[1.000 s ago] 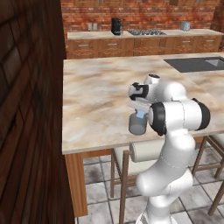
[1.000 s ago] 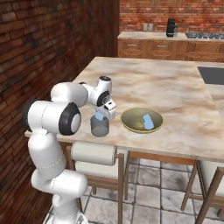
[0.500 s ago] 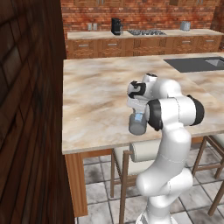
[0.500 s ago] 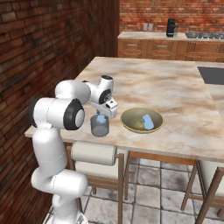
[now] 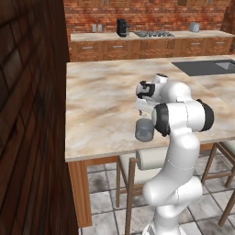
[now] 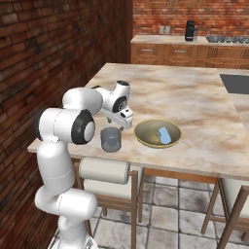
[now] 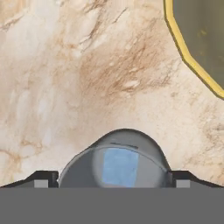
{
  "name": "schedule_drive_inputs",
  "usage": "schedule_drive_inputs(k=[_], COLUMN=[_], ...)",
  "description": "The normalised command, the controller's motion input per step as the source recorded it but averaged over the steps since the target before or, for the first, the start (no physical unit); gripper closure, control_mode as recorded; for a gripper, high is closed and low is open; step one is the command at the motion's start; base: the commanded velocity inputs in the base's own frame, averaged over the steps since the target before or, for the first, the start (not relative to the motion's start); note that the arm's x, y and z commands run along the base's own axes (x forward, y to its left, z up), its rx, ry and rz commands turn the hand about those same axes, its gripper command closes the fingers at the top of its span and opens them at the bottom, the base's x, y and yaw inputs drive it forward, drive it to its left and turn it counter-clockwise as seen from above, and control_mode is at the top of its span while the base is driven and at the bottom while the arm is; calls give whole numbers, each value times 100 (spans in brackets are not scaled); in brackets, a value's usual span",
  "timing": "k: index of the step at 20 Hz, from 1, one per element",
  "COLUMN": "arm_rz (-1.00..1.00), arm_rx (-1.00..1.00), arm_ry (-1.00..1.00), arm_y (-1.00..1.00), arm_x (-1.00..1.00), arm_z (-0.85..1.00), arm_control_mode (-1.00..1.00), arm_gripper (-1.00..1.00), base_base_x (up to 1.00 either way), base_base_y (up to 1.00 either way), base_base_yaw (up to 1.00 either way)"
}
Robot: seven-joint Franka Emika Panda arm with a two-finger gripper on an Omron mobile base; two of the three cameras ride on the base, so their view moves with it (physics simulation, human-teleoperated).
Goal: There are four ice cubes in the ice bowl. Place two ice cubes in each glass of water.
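On a beige marbled counter [image 6: 194, 97] in a brick-walled kitchen, the fingers [image 7: 113, 178] stand spread wide above a tumbler [image 7: 117, 164] holding an ice cube [image 7: 119, 167], beside the ice bowl [image 6: 157, 133].

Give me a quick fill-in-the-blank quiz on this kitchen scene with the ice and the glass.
1. The end effector hovers over the glass with jaws ____.
2. The ice cube inside that glass looks pale ____.
3. In the right base view, the ice bowl sits to the glass's ____.
Missing: open; blue; right.
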Motion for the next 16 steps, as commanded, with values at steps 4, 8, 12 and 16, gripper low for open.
schedule_drive_inputs(k=[4,8,12,16], arm_rz=[0,-2,-15,-18], arm_rx=[13,5,0,0], arm_ry=[-7,-1,-5,-4], arm_y=[-26,-50,-66,-82], arm_x=[-44,-73,-90,-77], arm_z=[68,75,64,37], arm_control_mode=[-100,-100,-100,-100], arm_gripper=[-100,-100,-100,-100], base_base_x=[0,0,0,0], base_base_y=[0,0,0,0], base_base_yaw=[0,0,0,0])
